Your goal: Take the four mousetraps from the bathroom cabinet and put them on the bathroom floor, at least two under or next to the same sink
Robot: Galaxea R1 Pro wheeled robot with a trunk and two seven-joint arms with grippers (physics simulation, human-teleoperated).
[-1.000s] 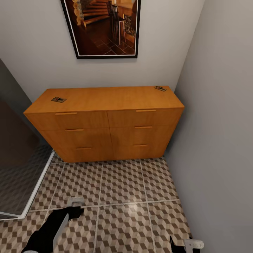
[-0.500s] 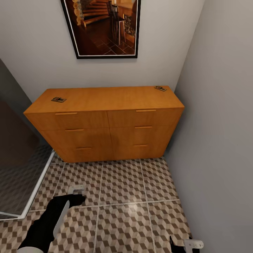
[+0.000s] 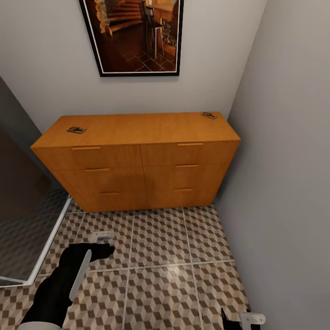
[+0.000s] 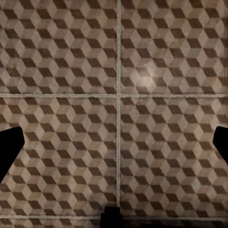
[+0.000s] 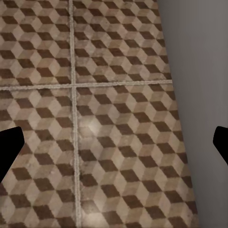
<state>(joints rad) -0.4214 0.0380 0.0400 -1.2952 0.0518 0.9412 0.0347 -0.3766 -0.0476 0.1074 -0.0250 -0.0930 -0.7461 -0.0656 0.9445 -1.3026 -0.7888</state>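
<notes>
Cube-patterned bathroom floor (image 3: 160,256) fronts the cabinet (image 3: 137,158) bearing two mousetraps (image 3: 76,130); both grippers' fingers spread wide, empty.

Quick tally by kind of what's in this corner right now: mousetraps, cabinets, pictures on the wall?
mousetraps on the cabinet top: 2 (one near the left end, one at the right rear corner)
cabinet: 1
framed picture: 1
Total: 4
</notes>
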